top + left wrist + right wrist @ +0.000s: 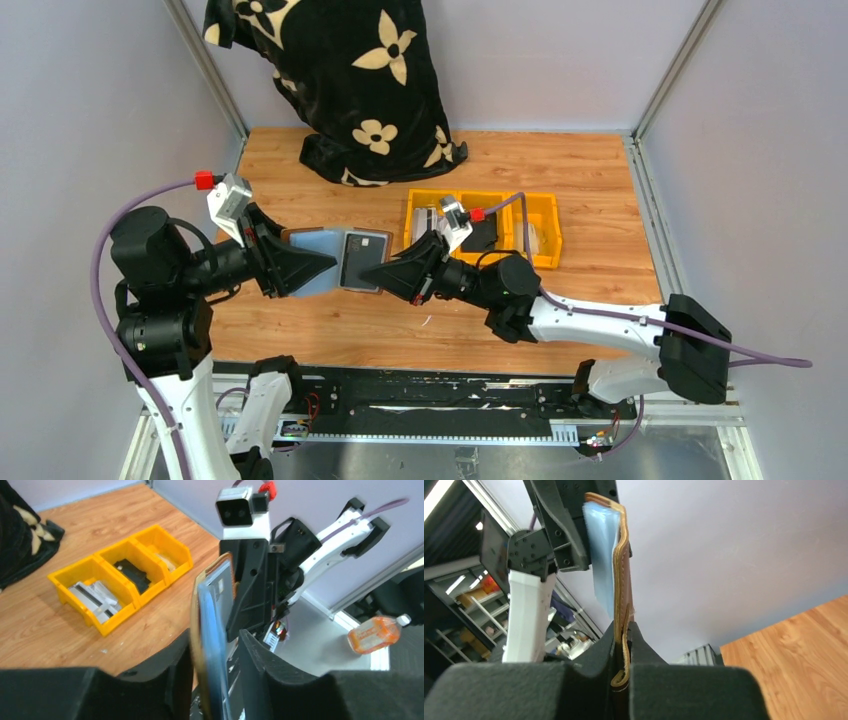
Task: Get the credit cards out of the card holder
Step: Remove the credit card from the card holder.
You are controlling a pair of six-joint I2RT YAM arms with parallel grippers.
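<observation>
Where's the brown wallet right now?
In the overhead view the card holder is centre, in the air between the left fingers and right fingers, just left of the yellow bins.

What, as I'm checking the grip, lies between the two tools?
The open card holder spans from left tool to right tool, which pinches its edge; top view shows it.
</observation>
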